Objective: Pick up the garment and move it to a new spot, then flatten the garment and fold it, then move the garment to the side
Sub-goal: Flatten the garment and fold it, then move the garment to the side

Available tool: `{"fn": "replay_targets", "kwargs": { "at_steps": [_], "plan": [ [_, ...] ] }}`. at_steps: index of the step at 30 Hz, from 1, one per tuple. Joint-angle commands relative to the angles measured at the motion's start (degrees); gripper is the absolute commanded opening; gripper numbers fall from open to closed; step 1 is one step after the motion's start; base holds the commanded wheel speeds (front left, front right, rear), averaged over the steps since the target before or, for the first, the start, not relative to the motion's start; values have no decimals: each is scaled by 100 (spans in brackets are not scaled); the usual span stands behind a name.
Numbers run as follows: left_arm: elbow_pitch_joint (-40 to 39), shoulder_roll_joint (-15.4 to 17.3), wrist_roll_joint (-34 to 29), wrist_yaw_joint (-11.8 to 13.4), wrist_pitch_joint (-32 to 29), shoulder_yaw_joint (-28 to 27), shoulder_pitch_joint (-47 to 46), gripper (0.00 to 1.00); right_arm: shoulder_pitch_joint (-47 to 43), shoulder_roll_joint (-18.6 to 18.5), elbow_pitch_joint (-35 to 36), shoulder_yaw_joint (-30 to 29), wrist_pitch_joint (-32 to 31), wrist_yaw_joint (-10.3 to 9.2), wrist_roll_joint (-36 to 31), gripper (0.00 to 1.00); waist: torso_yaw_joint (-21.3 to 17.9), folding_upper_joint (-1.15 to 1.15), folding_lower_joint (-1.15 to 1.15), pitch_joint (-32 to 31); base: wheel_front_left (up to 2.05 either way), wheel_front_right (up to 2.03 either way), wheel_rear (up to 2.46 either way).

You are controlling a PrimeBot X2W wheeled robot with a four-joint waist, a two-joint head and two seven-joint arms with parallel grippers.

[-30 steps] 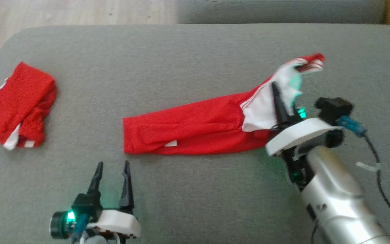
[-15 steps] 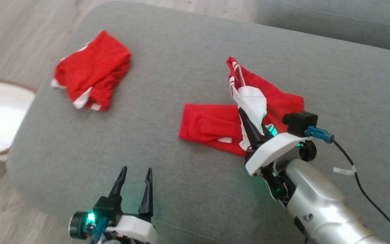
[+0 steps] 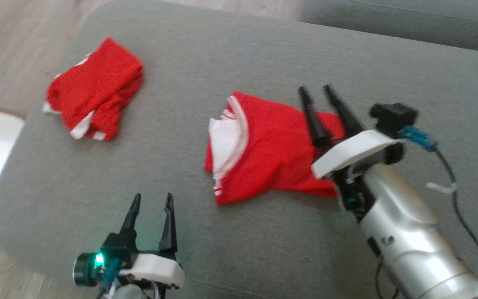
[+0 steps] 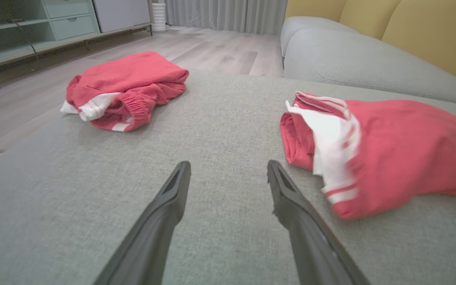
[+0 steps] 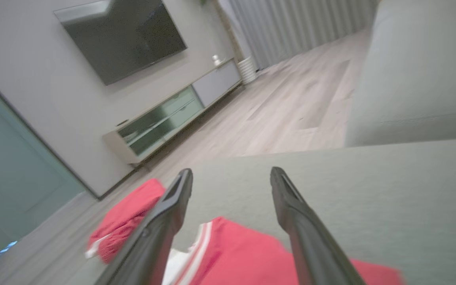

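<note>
Right hand [image 3: 314, 88]: jaws spread apart, nothing between them. Its fingers lie over the far right edge of the garment [image 3: 264, 153]; whether they touch the cloth cannot be determined. Left hand [image 3: 152, 195]: jaws also spread, empty, positioned at the near left of the sofa cushion [image 3: 230, 54], apart from the garment.

Garment position: middle of the cushion, doubled over on itself into a rough block, red side up, with a white panel [image 3: 222, 141] exposed along its left edge. The fold appears done; the move to the side appears to remain.

Hazards from this state:

1. Snagging. If the right hand pulls away low across the cloth, a fingertip may catch the top layer and drag the fold open.
2. Single-layer grip. A pinch that takes the top layer alone would lift that layer and let the lower one hang, undoing the fold. The left edge is uneven and the layers there do not line up, so a grip at that edge is the most likely to miss one.
3. One-sided lift. Soft cloth carried from one end will sag and unroll.
4. Crowded side. A second red garment [image 3: 93, 104] lies at the far left, close to the cushion's rounded edge. A placement there may land on it, or go over the edge to the floor [image 3: 23, 41].
</note>
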State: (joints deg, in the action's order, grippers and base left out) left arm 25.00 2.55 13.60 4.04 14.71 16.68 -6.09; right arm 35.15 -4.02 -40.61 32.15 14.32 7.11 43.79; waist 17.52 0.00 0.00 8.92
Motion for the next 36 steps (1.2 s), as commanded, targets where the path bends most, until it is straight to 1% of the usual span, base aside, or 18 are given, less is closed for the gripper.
{"fn": "replay_targets", "kwargs": {
  "at_steps": [1,4,7,10,13,18,23,27,30,32,33,36],
  "plan": [
    [-224,32,-48,44,29,-275,-276,100,-59,113,240,-356,66,37,-506,100,-383,0,0,-16,0,0,0],
    [-266,32,-132,57,29,-445,-330,100,-433,113,439,-1252,66,37,-1342,100,-720,0,0,-42,0,0,0],
    [-278,32,-229,59,29,-625,-371,100,-825,113,690,-1907,67,37,-1914,100,-1017,0,0,-67,0,0,0],
    [-294,32,-350,64,29,-795,-378,100,-1163,113,893,-2263,67,37,-2327,100,-1285,0,0,-100,0,0,0],
    [-294,32,-437,87,29,-945,-325,100,-1461,113,1014,-2442,67,37,-2569,100,-1498,0,0,-167,0,0,0],
    [-351,32,-549,116,29,-1121,-89,100,-1867,113,1048,-2449,67,37,-2903,100,-1726,0,0,-327,0,0,0],
    [-392,32,-636,113,29,-1125,126,100,-2113,114,1007,-2459,67,37,-2786,100,-1777,0,0,-426,0,0,0],
    [-409,32,-635,106,29,-1105,179,100,-2187,114,988,-2406,67,37,-2689,100,-1744,0,0,-449,0,0,0],
    [-424,32,-636,73,29,-1043,129,100,-2147,114,963,-2277,67,37,-2566,100,-1630,0,0,-382,0,0,0],
    [-438,32,-624,52,29,-967,98,100,-2062,114,884,-2071,67,37,-2406,100,-1510,0,0,-332,0,0,0],
    [-415,32,-595,22,29,-862,81,100,-1929,114,777,-1837,67,37,-2169,100,-1338,0,0,-286,0,0,0],
    [-395,32,-573,-11,29,-681,47,100,-1647,114,553,-1482,68,37,-1818,100,-1016,0,0,-193,0,0,0]
  ]
}}
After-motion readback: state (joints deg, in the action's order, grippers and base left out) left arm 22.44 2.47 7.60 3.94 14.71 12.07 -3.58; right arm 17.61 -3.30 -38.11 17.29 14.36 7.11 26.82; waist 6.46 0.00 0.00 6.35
